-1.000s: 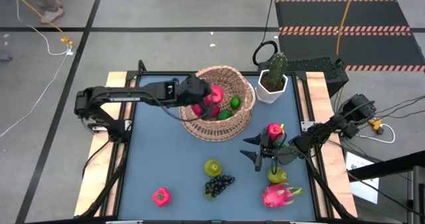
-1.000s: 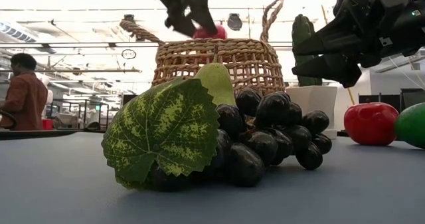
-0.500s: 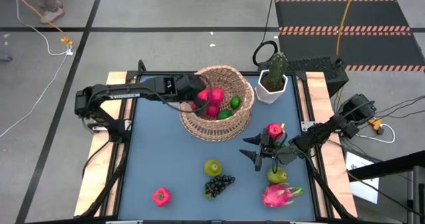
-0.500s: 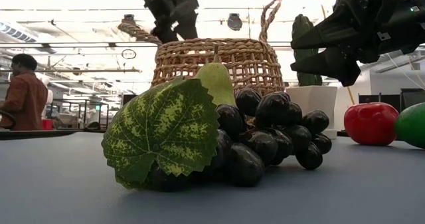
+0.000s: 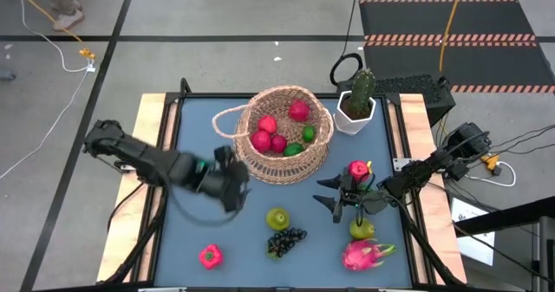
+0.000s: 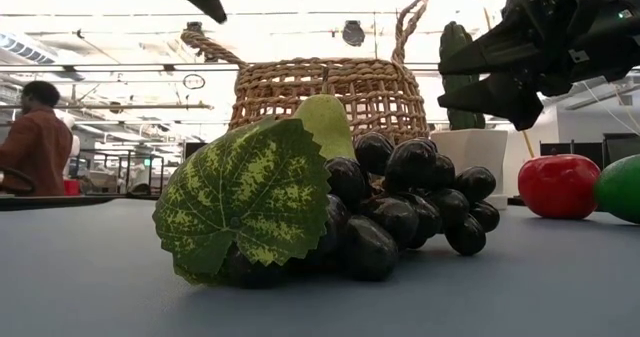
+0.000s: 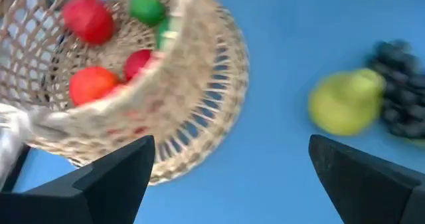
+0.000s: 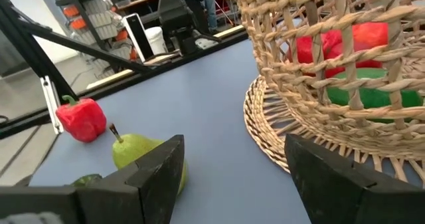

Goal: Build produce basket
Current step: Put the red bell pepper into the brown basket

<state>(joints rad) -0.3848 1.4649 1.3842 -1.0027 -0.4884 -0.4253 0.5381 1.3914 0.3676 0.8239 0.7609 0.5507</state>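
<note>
The woven basket [image 5: 282, 138] stands at the table's far middle on its flared base, with red fruits [image 5: 267, 124] and green limes [image 5: 307, 134] inside. My left gripper [image 5: 234, 191] hangs open and holds nothing, near and left of the basket [image 7: 166, 98]. My right gripper [image 5: 334, 198] waits open and holds nothing right of centre, beside a red apple [image 5: 358, 171]. On the table lie a pear [image 5: 277, 218], a grape bunch [image 5: 286, 240], a red bell pepper [image 5: 209, 256], a second pear [image 5: 362, 230] and a dragon fruit [image 5: 364, 255].
A cactus in a white pot [image 5: 357, 106] stands right of the basket at the far edge. Bare blue table [image 5: 199, 119] lies left of the basket. In the low view the grape bunch with its leaf [image 6: 300, 202] fills the front, and a person [image 6: 35, 142] is in the room behind.
My left gripper has swung from above the basket toward the table's near left, clear of the rim, turning as it went. The red fruit seen at its fingers above the basket a second ago now lies in the basket.
</note>
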